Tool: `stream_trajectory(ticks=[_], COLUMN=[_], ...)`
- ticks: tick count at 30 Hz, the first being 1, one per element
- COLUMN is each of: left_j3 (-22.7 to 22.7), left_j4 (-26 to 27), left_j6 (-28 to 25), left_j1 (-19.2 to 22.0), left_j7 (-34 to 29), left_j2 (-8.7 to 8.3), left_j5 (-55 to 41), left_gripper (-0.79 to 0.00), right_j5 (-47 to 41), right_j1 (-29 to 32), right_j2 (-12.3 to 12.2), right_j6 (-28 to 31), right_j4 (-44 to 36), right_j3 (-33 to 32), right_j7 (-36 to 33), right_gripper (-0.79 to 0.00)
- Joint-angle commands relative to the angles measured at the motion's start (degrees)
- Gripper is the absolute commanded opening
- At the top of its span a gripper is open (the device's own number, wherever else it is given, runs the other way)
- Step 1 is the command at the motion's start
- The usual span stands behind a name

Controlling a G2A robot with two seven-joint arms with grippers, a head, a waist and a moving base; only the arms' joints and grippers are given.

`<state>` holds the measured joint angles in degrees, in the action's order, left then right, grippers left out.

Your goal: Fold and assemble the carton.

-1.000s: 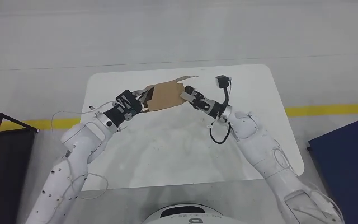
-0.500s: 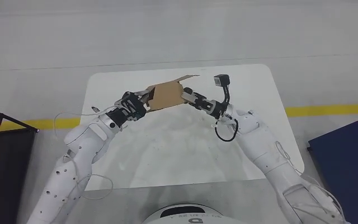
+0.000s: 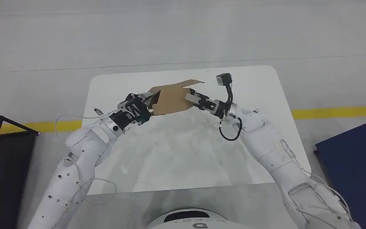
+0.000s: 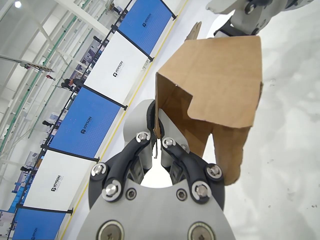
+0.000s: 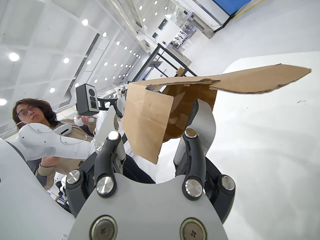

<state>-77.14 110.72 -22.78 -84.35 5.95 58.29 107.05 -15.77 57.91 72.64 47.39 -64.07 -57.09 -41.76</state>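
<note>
**Mia:** Where is the carton?

**Ben:** The brown carton [image 3: 170,97] is held up between the two arms. The far part of the white bench [image 3: 189,154] lies under it.

**Mia:** What is at the carton's left end?

**Ben:** The left gripper [image 4: 156,128] is there. Its jaws are pinched tight on a thin edge of the cardboard.

**Mia:** And at the carton's right end?

**Ben:** The right gripper [image 3: 190,98] is there. Its jaws are wide apart. One finger [image 5: 203,118] pokes into the carton's open end. The other finger is outside the carton. A side flap [image 5: 147,123] hangs between the two.

**Mia:** Is the carton shut?

**Ben:** No. It is a hollow box shape, and both ends are open. A long flap [image 5: 260,79] sticks out flat from the top of the right end, like a little roof. At the left end, a lower flap [image 4: 228,151] hangs down from the carton.

**Mia:** Does that flap touch the bench?

**Ben:** No, it hangs in the air.
</note>
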Motion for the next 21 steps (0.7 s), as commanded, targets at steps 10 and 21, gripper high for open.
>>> stream_trajectory(ticks=[10, 21], left_j3=[1.1, 0.4], left_j4=[-0.8, -2.9], left_j6=[1.0, 1.2], left_j1=[1.1, 2.5], left_j7=[-0.5, -0.3], left_j2=[0.19, 0.83], left_j5=[3.6, -5.3], left_gripper=[-0.785, 0.000], right_j5=[-1.5, 1.9], right_j1=[-1.5, -2.4], right_j2=[0.4, 0.7], right_j6=[0.6, 2.8], right_j4=[1.8, 2.7], right_j3=[1.2, 1.5], right_j7=[-2.0, -0.3], right_gripper=[-0.582, -0.785])
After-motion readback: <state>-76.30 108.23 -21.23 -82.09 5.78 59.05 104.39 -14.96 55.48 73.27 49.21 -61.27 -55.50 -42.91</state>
